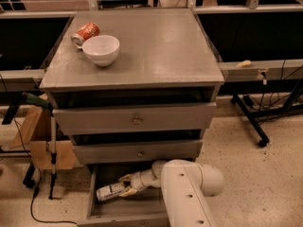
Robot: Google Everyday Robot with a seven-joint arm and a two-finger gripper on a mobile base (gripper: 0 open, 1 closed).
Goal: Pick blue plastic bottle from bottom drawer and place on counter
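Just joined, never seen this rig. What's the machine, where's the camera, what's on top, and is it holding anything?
There is one picture from one camera. It looks down at a grey drawer cabinet from the front, and where it is mounted isn't on record. The white tube at bottom centre is the robot's only arm. Its gripper is down in the open bottom drawer, right at the end of a bottle lying there. I can't tell whether it has a grip on it. On the counter, at the back left, a white bowl sits with an orange-red can on its side just behind it.
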